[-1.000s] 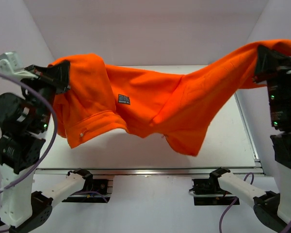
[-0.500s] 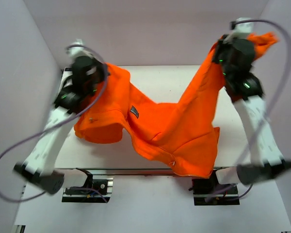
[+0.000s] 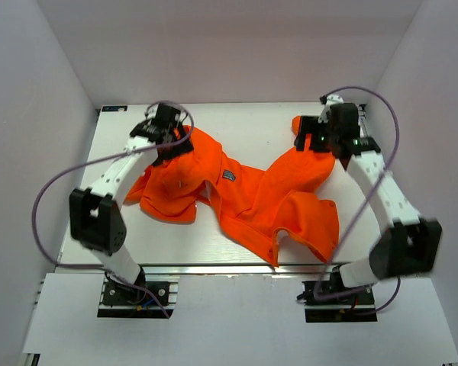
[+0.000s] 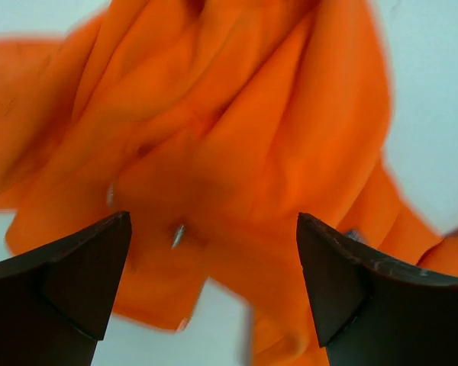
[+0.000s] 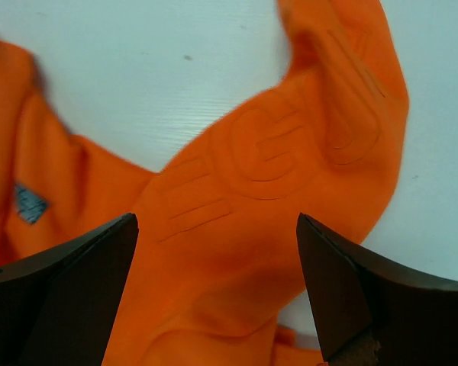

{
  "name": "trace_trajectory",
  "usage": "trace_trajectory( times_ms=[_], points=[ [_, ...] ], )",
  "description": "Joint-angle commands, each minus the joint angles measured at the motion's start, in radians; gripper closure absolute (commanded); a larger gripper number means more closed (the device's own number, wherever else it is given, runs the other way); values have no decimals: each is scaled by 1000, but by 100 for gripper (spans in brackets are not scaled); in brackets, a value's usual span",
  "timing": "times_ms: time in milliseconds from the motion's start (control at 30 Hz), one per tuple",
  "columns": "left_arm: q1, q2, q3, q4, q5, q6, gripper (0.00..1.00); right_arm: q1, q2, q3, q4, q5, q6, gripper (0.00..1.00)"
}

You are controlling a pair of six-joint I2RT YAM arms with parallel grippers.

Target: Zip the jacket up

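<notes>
My left gripper [image 4: 214, 225] hangs over the upper left of the jacket [image 3: 248, 198], jaws spread wide with nothing between them. My right gripper [image 5: 217, 229] hovers over the upper right fold, spread the same. The jacket lies rumpled in the middle of the table [image 3: 252, 118], with a loose flap at lower right. I cannot pick out the zipper among the folds. I judge this to be the laying-out step. Next I need to flatten the front and find both zipper edges.
</notes>
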Motion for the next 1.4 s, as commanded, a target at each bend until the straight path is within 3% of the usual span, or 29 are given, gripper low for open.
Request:
trace_trajectory(
  times_ms=[0,67,200,300,500,600,667,767,867,967,1067,1300,1367],
  points=[
    [-9,-205,-239,-13,68,-58,2,111,-221,-180,38,-30,23,11],
    [-9,-292,-350,61,140,-63,2,273,-328,-257,12,46,32,11],
    [-10,-348,-534,54,222,-92,2,528,-453,-397,-60,61,121,11],
    [-10,-371,-640,118,257,-69,2,687,-458,-457,-132,131,166,11],
    [-18,-351,-679,210,219,18,2,879,-401,-491,-177,128,261,11],
    [-21,-345,-671,251,176,53,2,916,-393,-530,-123,108,275,11],
    [-32,-348,-682,332,260,144,2,921,-382,-553,-117,114,284,11],
    [-151,-359,-690,423,340,259,2,926,-364,-593,-109,105,307,11],
    [-243,-356,-667,437,215,323,2,933,-414,-683,-37,127,342,11],
    [-250,-323,-645,455,75,328,2,939,-459,-754,85,134,318,11],
    [-250,-236,-560,396,-13,299,2,941,-435,-761,76,174,272,11],
    [-250,-67,-406,342,-117,296,5,941,-318,-773,125,229,227,11],
    [-250,-34,-375,347,-136,307,11,941,-281,-773,147,252,232,11]
  ],
)
